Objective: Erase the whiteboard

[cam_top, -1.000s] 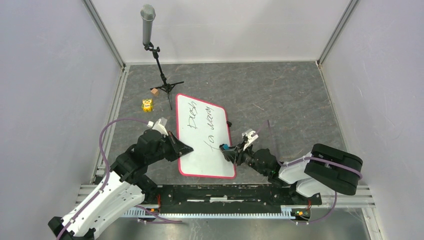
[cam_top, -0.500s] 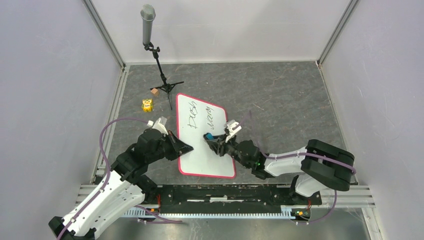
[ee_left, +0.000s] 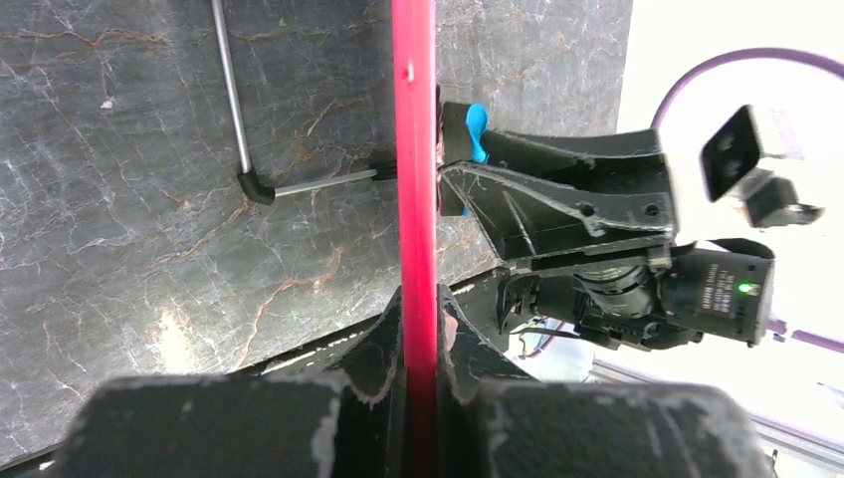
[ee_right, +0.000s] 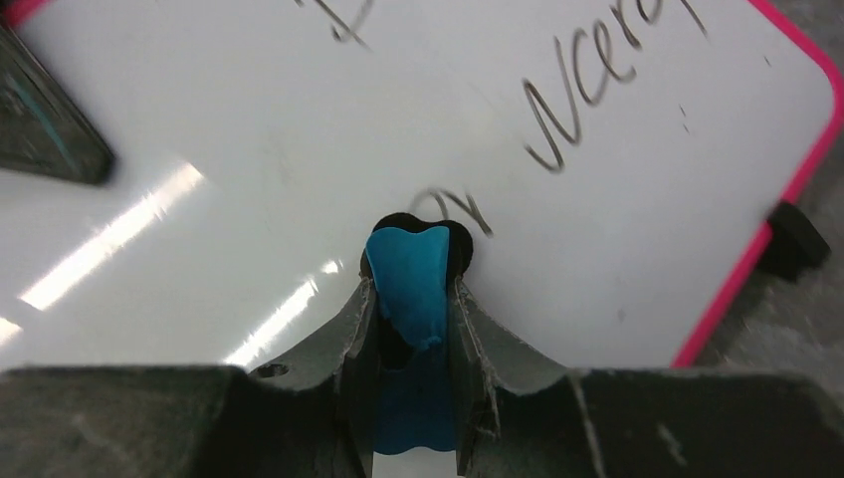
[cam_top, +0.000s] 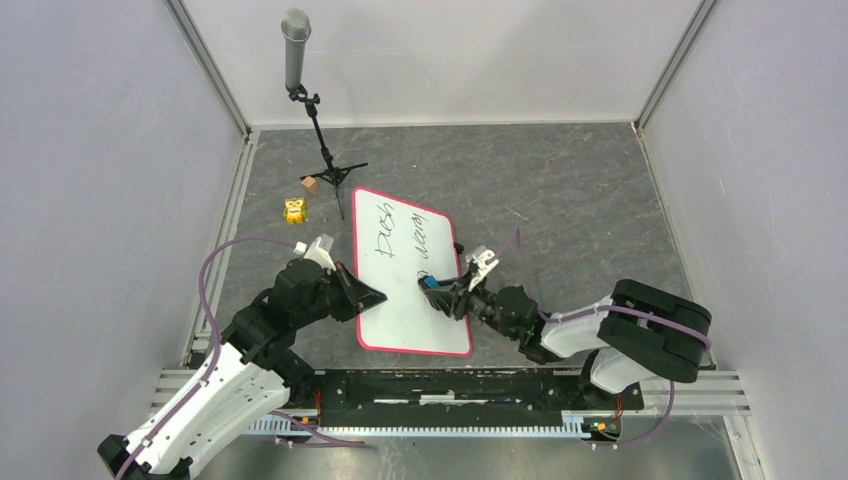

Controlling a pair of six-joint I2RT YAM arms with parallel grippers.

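The whiteboard (cam_top: 400, 290) stands propped up on the grey floor, white with a pink-red rim and black handwriting on its far half. My left gripper (cam_top: 366, 296) is shut on its left rim, seen edge-on as a red strip (ee_left: 415, 179) in the left wrist view. My right gripper (cam_top: 437, 287) is shut on a small blue eraser (ee_right: 408, 274) and presses it on the board (ee_right: 249, 149) beside the word nearest me. The eraser also shows in the top view (cam_top: 428, 282) and the left wrist view (ee_left: 476, 129).
A microphone on a black tripod stand (cam_top: 296, 60) stands at the back left. A small yellow toy (cam_top: 293, 210) and a small brown block (cam_top: 309, 183) lie near its legs. A black clip (ee_right: 796, 239) sits at the board's right rim. Metal rails line the enclosure walls.
My right gripper swept the eraser left across the board's middle, then came back right a little. The lower handwriting has been partly wiped away. The left arm has not moved.
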